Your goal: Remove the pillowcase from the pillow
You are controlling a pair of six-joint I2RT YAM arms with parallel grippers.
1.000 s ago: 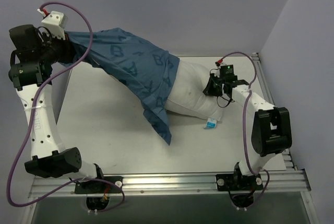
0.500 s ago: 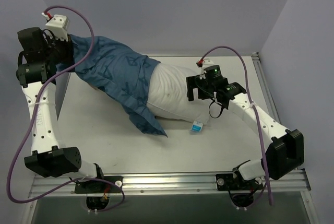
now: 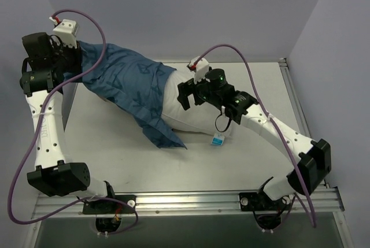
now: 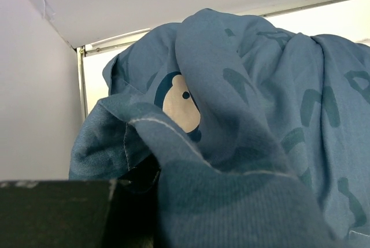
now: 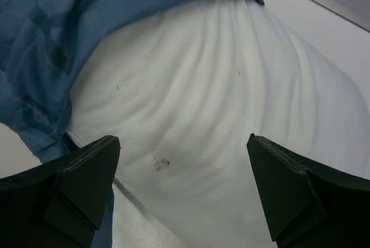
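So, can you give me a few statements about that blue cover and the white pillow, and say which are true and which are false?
1. The pillowcase covers the whole pillow. False: the pillow's right part lies bare and white.
2. The right gripper is open, with its fingers spread above the bare pillow. True.
3. The left gripper holds one end of the pillowcase raised at the far left. True.
4. The pillow's small tag is hidden under the blue fabric. False: it lies in plain sight at the pillow's near edge, to the right of the fabric.
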